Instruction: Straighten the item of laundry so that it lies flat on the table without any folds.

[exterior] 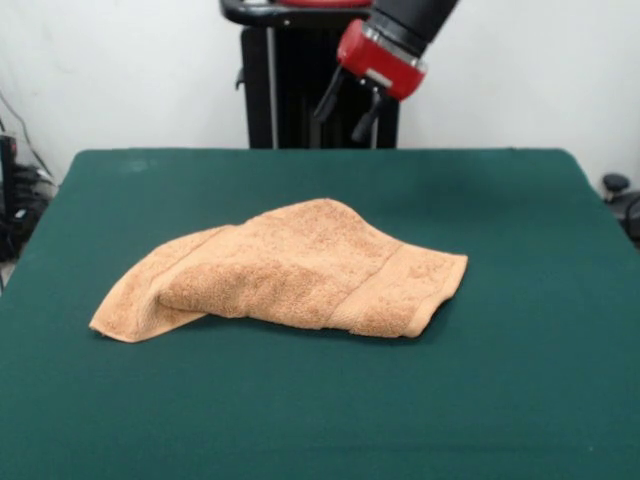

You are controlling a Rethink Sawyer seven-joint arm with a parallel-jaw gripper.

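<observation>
The hand towel (290, 270), a light orange-tan terry-cloth piece, lies roughly in the middle of my worktop (520, 380), which is covered in dark green cloth and stretches well beyond the towel on every side. It is far from flat. The cloth is doubled over on itself: an upper layer humps up across the middle, its folded edge rolling under at the front, and a lower layer pokes out beneath it as a pointed corner at the picture's left. At the picture's right I can see a ribbed woven band running across a short end, and that end looks stacked in two layers, with a shadowed gap under its front corner. The other band I cannot pick out.

My end effector (350, 108) hangs high above the far part of the worktop, well apart from the towel and touching nothing. Its two dark fingers (366, 118) stand spread with a clear gap between them, and they hold nothing.

So I judge the task barely begun, if begun at all. No part of the towel reads as a single smooth layer. What is left is nearly everything: come down to a free corner or edge of the upper layer, lift it off the lower one, draw it outward until the fold opens, then deal with any remaining turned-under edge or wrinkle.
</observation>
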